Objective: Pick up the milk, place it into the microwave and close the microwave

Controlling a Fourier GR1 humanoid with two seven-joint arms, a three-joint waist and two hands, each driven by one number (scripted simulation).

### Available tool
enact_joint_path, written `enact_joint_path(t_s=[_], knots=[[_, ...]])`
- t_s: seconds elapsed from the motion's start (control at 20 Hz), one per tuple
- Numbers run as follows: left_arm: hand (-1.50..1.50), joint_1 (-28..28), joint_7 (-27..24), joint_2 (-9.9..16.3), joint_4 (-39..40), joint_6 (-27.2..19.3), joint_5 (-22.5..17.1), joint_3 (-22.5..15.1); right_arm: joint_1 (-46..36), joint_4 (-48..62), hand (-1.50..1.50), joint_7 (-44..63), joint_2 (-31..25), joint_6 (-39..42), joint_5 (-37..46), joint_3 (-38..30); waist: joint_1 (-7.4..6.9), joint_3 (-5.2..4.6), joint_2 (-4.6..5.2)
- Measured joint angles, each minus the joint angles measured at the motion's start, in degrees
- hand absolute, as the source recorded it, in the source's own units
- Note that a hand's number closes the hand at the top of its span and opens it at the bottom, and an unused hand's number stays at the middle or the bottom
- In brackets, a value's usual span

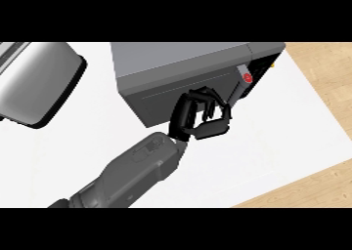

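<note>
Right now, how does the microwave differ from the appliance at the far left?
The microwave is a boxy dark grey unit with flat faces and sharp corners; the toaster is silvery, rounded and black-rimmed. The microwave has the right hand against its front by the door; nothing touches the toaster. The toaster is cut off by the view's left edge. Both stand on the white counter.

The microwave (186,73) stands at the back middle of the table (280,146), the toaster (34,83) to its left, the right hand (204,114) against its front
</note>
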State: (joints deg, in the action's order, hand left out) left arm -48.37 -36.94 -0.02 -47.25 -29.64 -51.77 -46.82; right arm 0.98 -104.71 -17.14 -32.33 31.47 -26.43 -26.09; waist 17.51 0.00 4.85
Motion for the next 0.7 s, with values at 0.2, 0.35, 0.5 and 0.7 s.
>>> enact_joint_path(t_s=[0.2, 0.35, 0.5, 0.7], knots=[[1.50, -0.24, -0.93, 0.00, 0.34, 0.13, -1.05, -0.41, -1.05, 0.99, -1.50, 0.15, -2.38, 0.36, 0.65, -1.41, 0.02, 0.03, 0.00], [1.50, -0.45, -1.46, 0.00, 0.50, 0.00, -1.85, -0.72, -1.83, 2.04, -1.50, 0.07, -3.63, 0.56, 0.82, -2.31, 0.01, 0.09, 0.04], [1.50, -0.67, -2.23, 0.00, 0.70, 0.02, -2.45, -1.12, -2.67, 3.26, -1.50, -0.03, -4.81, 0.92, 0.71, -3.05, -0.03, 0.14, 0.13], [1.50, -1.04, -2.91, -0.01, 0.75, 0.02, -3.40, -1.60, -3.39, 5.41, -1.50, 0.03, -5.59, 1.92, -0.30, -3.20, -0.21, 0.23, 0.34]])
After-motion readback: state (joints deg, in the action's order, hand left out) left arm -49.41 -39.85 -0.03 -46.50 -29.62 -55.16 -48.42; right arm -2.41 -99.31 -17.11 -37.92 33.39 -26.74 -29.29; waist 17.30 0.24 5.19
